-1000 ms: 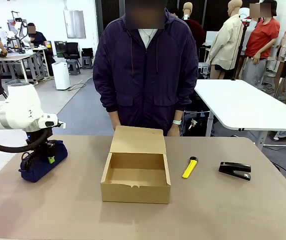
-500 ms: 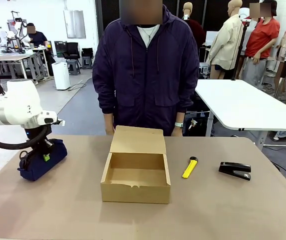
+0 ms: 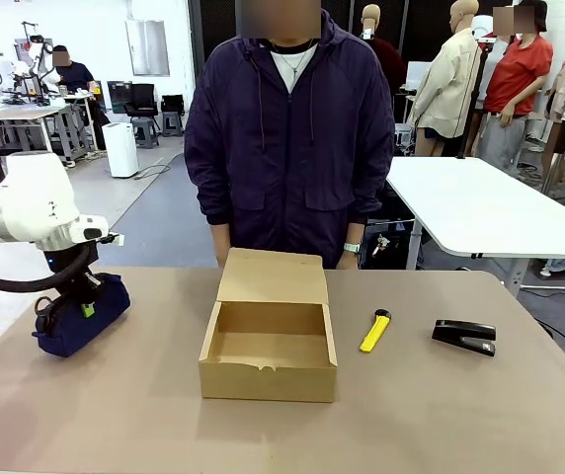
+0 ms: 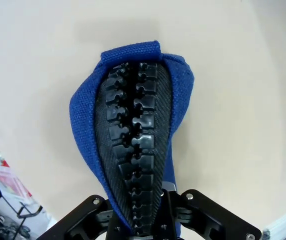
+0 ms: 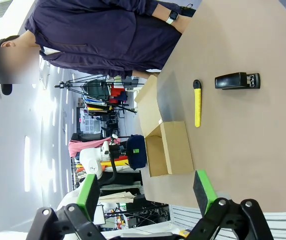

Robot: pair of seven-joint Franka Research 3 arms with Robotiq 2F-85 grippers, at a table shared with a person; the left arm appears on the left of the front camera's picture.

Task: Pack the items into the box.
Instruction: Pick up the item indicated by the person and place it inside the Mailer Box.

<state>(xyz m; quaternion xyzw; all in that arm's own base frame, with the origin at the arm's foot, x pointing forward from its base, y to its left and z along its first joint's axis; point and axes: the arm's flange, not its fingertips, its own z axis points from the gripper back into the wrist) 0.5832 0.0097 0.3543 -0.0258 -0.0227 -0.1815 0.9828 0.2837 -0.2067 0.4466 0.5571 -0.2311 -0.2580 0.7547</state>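
The left gripper [image 3: 85,308] is clamped on the blue pouch [image 3: 70,331], which sits at the left side of the table [image 3: 115,415], well apart from the box [image 3: 268,370]. From the left wrist, the jaws pinch the pouch's near end across its black ribbed strip [image 4: 133,135]; the rest of the pouch stretches away over the tabletop. The box stands open in the middle of the table, with its lid [image 3: 273,276] tilted back toward the person [image 3: 287,148], who stands at the far edge behind it. The yellow knife [image 3: 375,332] lies just right of the box, not touching it. The black stapler [image 3: 464,337] lies farther right, near the knife but apart from it. The right gripper [image 5: 145,192] is held off the table with its jaws wide apart, green pads [image 5: 203,187] facing each other; beyond them that view takes in the box, knife and stapler.
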